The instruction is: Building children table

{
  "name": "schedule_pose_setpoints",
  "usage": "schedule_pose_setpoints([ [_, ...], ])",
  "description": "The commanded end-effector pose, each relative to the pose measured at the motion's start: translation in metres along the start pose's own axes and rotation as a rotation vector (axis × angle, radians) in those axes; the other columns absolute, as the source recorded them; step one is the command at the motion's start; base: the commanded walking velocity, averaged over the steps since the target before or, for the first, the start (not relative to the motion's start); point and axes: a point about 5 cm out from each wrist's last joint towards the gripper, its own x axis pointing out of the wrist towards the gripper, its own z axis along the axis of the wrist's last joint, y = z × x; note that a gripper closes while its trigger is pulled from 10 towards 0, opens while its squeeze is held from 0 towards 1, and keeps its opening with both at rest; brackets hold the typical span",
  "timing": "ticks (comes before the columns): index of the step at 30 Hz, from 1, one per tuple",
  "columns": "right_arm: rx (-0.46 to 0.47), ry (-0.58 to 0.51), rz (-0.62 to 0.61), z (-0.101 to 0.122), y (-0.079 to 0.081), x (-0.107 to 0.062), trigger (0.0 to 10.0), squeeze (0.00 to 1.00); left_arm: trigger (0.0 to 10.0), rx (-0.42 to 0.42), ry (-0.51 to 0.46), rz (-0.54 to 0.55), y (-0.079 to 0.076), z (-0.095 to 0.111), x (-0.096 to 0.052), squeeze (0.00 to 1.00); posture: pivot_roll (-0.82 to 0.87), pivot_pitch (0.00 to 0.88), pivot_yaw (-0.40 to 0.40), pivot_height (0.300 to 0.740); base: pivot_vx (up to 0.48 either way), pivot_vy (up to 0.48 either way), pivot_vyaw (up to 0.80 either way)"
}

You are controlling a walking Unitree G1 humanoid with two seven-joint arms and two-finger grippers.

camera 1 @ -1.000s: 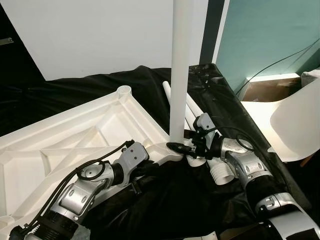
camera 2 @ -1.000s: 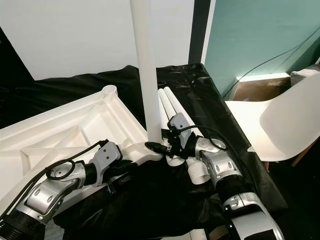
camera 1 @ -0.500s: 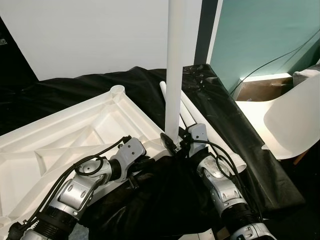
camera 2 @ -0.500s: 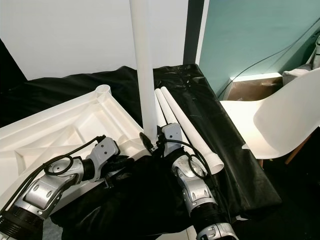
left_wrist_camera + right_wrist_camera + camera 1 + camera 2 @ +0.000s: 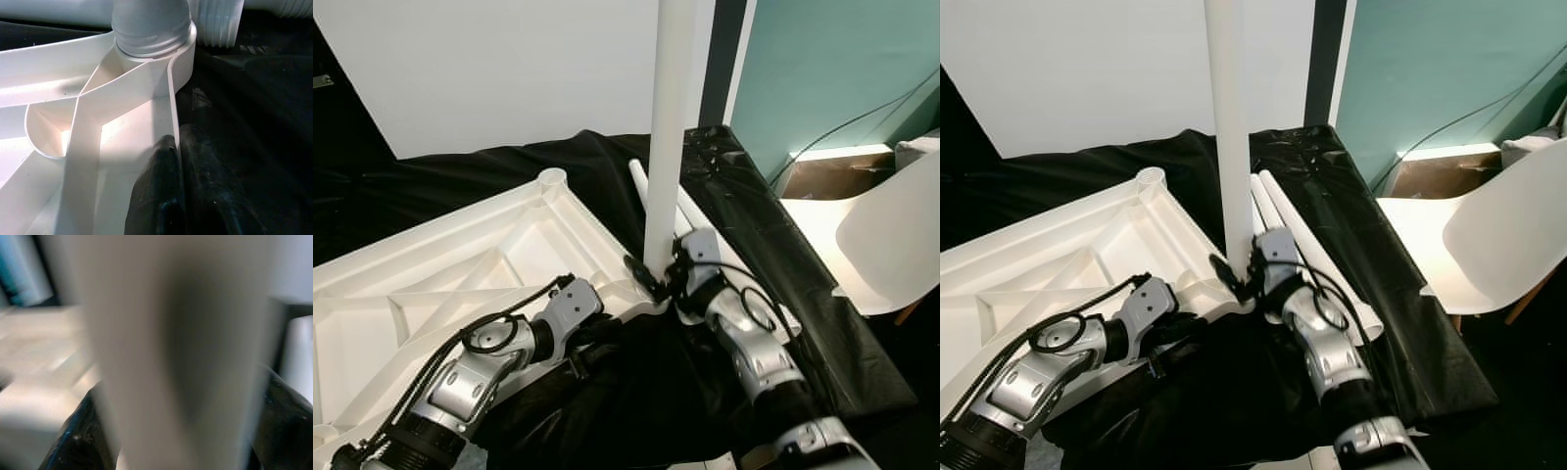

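Observation:
A white plastic tabletop [image 5: 460,274] lies upside down, its ribbed underside up. One white table leg [image 5: 668,127] stands upright in the near corner socket [image 5: 151,34]. My right gripper [image 5: 651,277] is shut on the base of that leg, which sits blurred between the two black fingers [image 5: 78,440] in the right wrist view. My left gripper [image 5: 178,196] is shut on the tabletop's rim wall just below that corner, one finger on each side. Two spare legs [image 5: 1278,201] lie on the black cloth behind the right arm. The far corner socket [image 5: 553,181] holds nothing.
Black cloth [image 5: 754,225] covers the work surface, which drops off at its right edge. A white chair [image 5: 891,245] stands close on the right, with a cardboard box [image 5: 818,171] and a cable by the teal wall behind it.
The view has swayed. My right gripper stays at the leg's base while its wrist and forearm have swung round from the right toward me. The left gripper holds the same spot.

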Motion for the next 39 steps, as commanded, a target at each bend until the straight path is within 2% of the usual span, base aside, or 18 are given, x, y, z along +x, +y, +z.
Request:
schedule_pose_setpoints([
  [1, 0.022, 0.032, 0.047, -0.005, 0.001, -0.001, 10.0, 0.0, 10.0, -0.052, 0.056, -0.156, -0.019, -0.017, 0.009, 0.0, 0.05, 0.0, 0.01, 0.74, 0.0, 0.0, 0.0],
  [3, 0.016, 0.045, 0.084, -0.005, 0.0, -0.002, 10.0, 0.0, 10.0, -0.051, 0.056, -0.157, -0.019, -0.016, 0.009, 0.0, 0.05, 0.0, 0.01, 0.74, 0.0, 0.0, 0.0],
  [8, 0.006, 0.134, 0.284, -0.006, -0.008, -0.01, 10.0, 0.0, 10.0, -0.048, 0.055, -0.16, -0.019, -0.016, 0.009, 0.0, 0.04, 0.0, 0.012, 0.74, 0.0, 0.0, 0.0],
  [9, 0.006, 0.134, 0.284, -0.006, -0.008, -0.01, 10.0, 0.0, 10.0, -0.048, 0.055, -0.16, -0.019, -0.016, 0.009, 0.0, 0.04, 0.0, 0.012, 0.74, 0.0, 0.0, 0.0],
  [10, -0.012, 0.157, 0.335, -0.005, -0.01, -0.011, 6.7, 0.0, 10.0, -0.048, 0.055, -0.159, -0.019, -0.016, 0.009, 0.0, 0.05, 0.0, 0.009, 0.74, 0.0, 0.0, 0.0],
  [11, -0.012, 0.157, 0.335, -0.005, -0.01, -0.011, 6.7, 0.0, 10.0, -0.048, 0.055, -0.159, -0.019, -0.016, 0.009, 0.0, 0.05, 0.0, 0.009, 0.74, 0.0, 0.0, 0.0],
  [12, -0.016, 0.162, 0.347, -0.005, -0.011, -0.011, 4.2, 0.0, 10.0, -0.048, 0.055, -0.158, -0.019, -0.016, 0.009, 0.0, 0.05, 0.0, 0.009, 0.74, 0.0, 0.0, 0.0],
  [14, -0.015, 0.166, 0.36, -0.004, -0.011, -0.011, 4.2, 0.0, 10.0, -0.048, 0.055, -0.157, -0.019, -0.016, 0.009, 0.0, 0.05, 0.0, 0.009, 0.74, 0.0, 0.0, 0.0],
  [15, -0.015, 0.172, 0.382, -0.004, -0.012, -0.011, 0.0, 0.0, 10.0, -0.048, 0.055, -0.156, -0.019, -0.016, 0.009, 0.0, 0.05, 0.0, 0.009, 0.74, 0.0, 0.0, 0.0],
  [19, -0.021, 0.216, 0.423, -0.009, -0.013, -0.013, 0.0, 0.0, 10.0, -0.048, 0.056, -0.152, -0.018, -0.017, 0.008, 0.0, 0.05, 0.0, 0.009, 0.74, 0.0, 0.0, 0.0],
  [25, 0.023, 0.232, 0.398, -0.014, -0.013, -0.016, 0.0, 0.0, 10.0, -0.049, 0.056, -0.152, -0.018, -0.017, 0.008, 0.0, 0.05, 0.0, 0.009, 0.74, 0.0, 0.0, 0.0],
  [26, 0.035, 0.21, 0.361, -0.016, -0.009, -0.016, 0.0, 0.0, 10.0, -0.049, 0.057, -0.152, -0.019, -0.017, 0.008, 0.0, 0.05, 0.0, 0.007, 0.74, 0.0, 0.0, 0.0],
  [27, 0.048, 0.147, 0.236, -0.016, -0.007, -0.014, 0.0, 0.0, 10.0, -0.049, 0.056, -0.153, -0.019, -0.017, 0.008, 0.0, 0.05, 0.0, 0.003, 0.74, 0.0, 0.0, 0.0],
  [28, 0.084, 0.016, -0.024, -0.012, -0.009, -0.013, 0.0, 0.0, 10.0, -0.05, 0.055, -0.152, -0.019, -0.017, 0.008, 0.0, 0.06, 0.0, 0.002, 0.74, 0.0, 0.0, 0.0],
  [30, 0.1, -0.079, -0.231, -0.007, -0.011, -0.017, 0.0, 0.0, 10.0, -0.05, 0.054, -0.152, -0.019, -0.016, 0.009, 0.0, 0.06, 0.0, 0.002, 0.74, 0.0, 0.0, 0.0],
  [31, 0.093, -0.1, -0.28, -0.006, -0.008, -0.019, 0.0, 0.0, 10.0, -0.051, 0.053, -0.153, -0.019, -0.016, 0.009, 0.0, 0.06, 0.0, 0.004, 0.74, 0.0, 0.0, 0.0],
  [35, 0.081, -0.125, -0.319, -0.005, -0.002, -0.019, 0.0, 0.0, 10.0, -0.051, 0.052, -0.155, -0.02, -0.016, 0.009, 0.0, 0.06, 0.0, 0.003, 0.74, 0.0, 0.0, 0.0],
  [39, 0.071, -0.126, -0.422, -0.002, -0.014, -0.018, 0.0, 0.0, 10.0, -0.053, 0.056, -0.152, -0.02, -0.017, 0.008, 0.0, 0.06, 0.0, 0.0, 0.74, 0.0, 0.0, 0.0],
])
